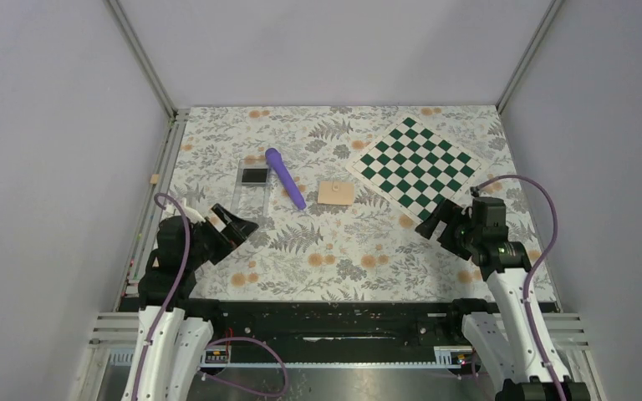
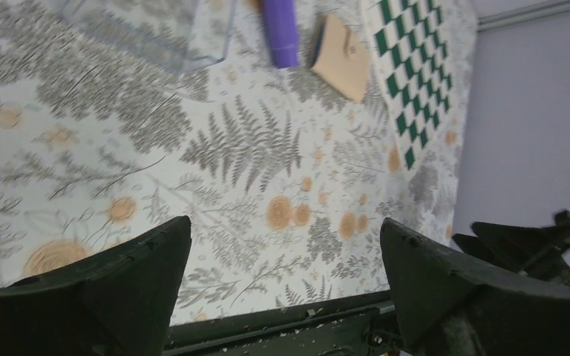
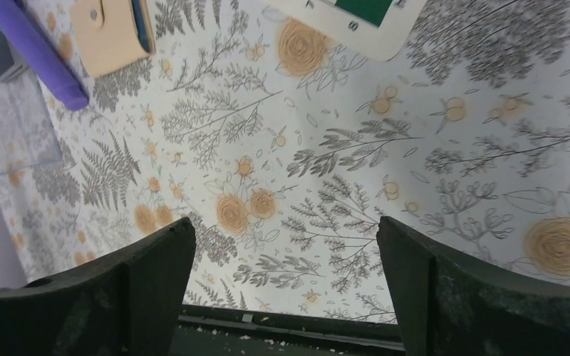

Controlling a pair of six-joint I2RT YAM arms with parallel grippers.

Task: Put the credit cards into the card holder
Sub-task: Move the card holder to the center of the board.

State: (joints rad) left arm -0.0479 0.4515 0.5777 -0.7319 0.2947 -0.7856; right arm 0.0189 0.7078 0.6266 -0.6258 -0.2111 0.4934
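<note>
The tan card holder (image 1: pixel 335 194) lies closed and flat mid-table, its small snap facing up; it also shows in the left wrist view (image 2: pixel 341 55) and the right wrist view (image 3: pixel 107 33). A dark stack, apparently the credit cards (image 1: pixel 254 176), sits in a clear plastic box (image 1: pixel 252 188) to its left, and appears again as the cards (image 3: pixel 1 55). My left gripper (image 1: pixel 242 225) hovers near the box's front end, open and empty (image 2: pixel 283 226). My right gripper (image 1: pixel 435 224) hangs open and empty (image 3: pixel 286 226) to the right of the holder.
A purple cylinder (image 1: pixel 285 177) lies slantwise between box and holder. A green-and-white chessboard (image 1: pixel 415 163) lies at the back right. A floral cloth (image 1: pixel 343 251) covers the table. A metal rail (image 1: pixel 159 184) runs along the left edge.
</note>
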